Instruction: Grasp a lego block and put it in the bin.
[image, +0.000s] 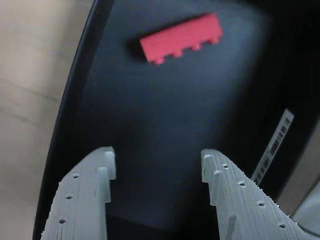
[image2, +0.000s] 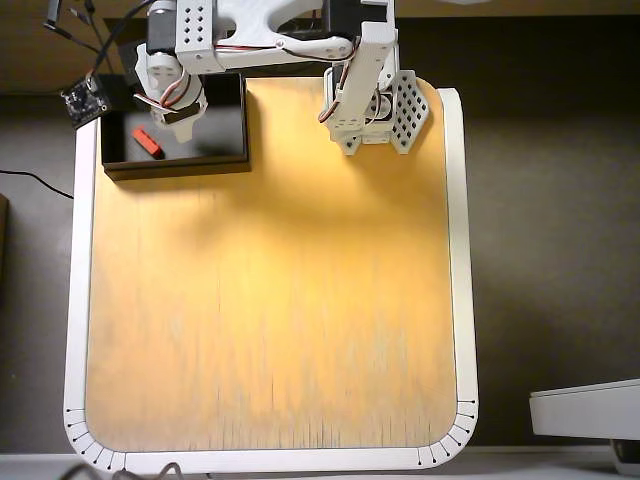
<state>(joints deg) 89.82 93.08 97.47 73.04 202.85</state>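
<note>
A small red lego block (image: 181, 38) lies flat on the dark floor of the black bin (image: 165, 115), free of the fingers. In the overhead view the block (image2: 147, 141) rests in the left part of the bin (image2: 176, 166), which stands at the table's top left corner. My gripper (image: 157, 160) hovers over the bin's inside, open, with nothing between its two pale perforated fingers (image: 87, 200). From above, the gripper (image2: 178, 112) sits just right of the block, over the bin.
A white barcode label (image: 274, 145) is stuck on the bin's back wall. The arm's base (image2: 370, 100) stands at the top right of the wooden board (image2: 270, 300). A small circuit board (image2: 82, 100) lies beyond the bin's left side.
</note>
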